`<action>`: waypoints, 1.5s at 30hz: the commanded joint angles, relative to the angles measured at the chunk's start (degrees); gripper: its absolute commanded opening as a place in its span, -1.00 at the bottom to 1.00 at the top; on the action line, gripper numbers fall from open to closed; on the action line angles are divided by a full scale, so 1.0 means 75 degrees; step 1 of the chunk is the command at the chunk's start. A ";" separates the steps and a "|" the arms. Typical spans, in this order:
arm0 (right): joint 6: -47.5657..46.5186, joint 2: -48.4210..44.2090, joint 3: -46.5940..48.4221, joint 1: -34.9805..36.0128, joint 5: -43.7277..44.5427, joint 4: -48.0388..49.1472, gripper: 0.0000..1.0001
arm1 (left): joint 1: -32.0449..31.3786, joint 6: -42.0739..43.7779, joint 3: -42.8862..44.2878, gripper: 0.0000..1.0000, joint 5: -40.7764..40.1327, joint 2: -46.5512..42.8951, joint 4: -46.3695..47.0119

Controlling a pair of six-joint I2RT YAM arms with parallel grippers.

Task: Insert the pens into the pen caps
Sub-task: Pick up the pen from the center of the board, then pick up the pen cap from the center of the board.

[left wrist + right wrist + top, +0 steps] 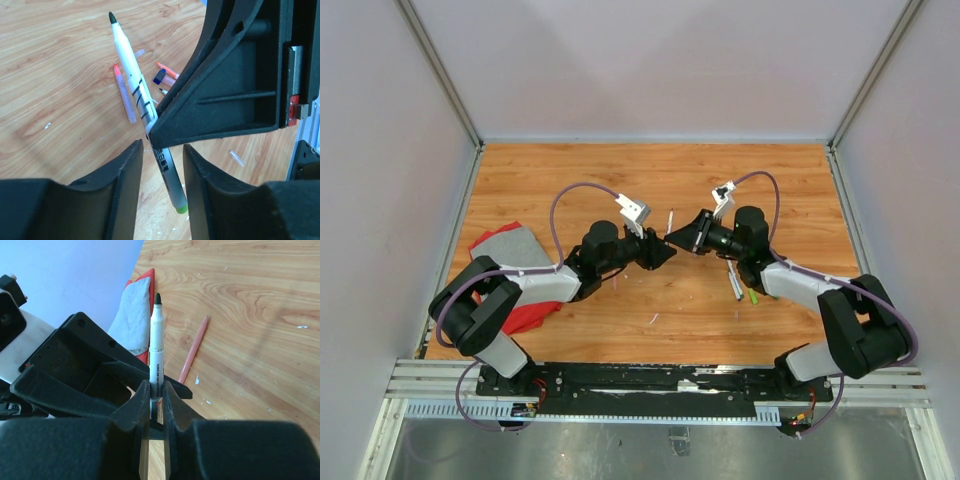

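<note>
- Right fingers (139,407) clenched on a white pen (156,347), low on the barrel. Its dark green tip is uncapped and points away from the wrist.
- Left fingers (127,185) closing, one on either side of the same pen's green tail end. A gap shows on both sides; no contact seen.
- The two sets of fingers meet nose to nose over the middle of the surface (770,180), with the pen held above it.
- Lying on the surface beneath: pink-tipped pen (124,95), orange pen (166,69), and blue cap (159,76) just beside the orange pen.
- More pens (735,280) lie near the right forearm.
- Red and grey cloth (510,250) at the left edge, partly under the left arm.
</note>
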 commanded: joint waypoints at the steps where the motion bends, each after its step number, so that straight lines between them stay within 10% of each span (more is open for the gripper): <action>1: -0.0256 -0.0207 -0.0094 0.0242 -0.0161 0.0137 -0.99 | -0.0081 0.0084 0.0200 -0.23 -0.0126 0.0013 0.0011; 9: -0.0596 -0.0549 -0.0086 0.0315 0.0046 -0.0373 -0.89 | -0.0081 0.0087 0.0236 -0.99 -0.0340 -0.0042 -0.0144; 27: -0.3798 -0.3563 0.0733 0.0291 0.4183 -0.6727 0.16 | -0.0081 0.0210 0.0242 -0.99 -0.0964 -0.0063 -0.0372; 36: -0.3319 -0.3889 0.1237 -0.0159 0.5892 -0.9575 0.21 | -0.0081 0.0169 0.0313 -0.99 -0.1023 -0.0020 -0.0483; 45: -0.2931 -0.2786 0.1663 -0.1094 0.5142 -1.1108 0.24 | -0.0081 0.0061 0.0421 -0.99 -0.1161 0.0088 -0.0677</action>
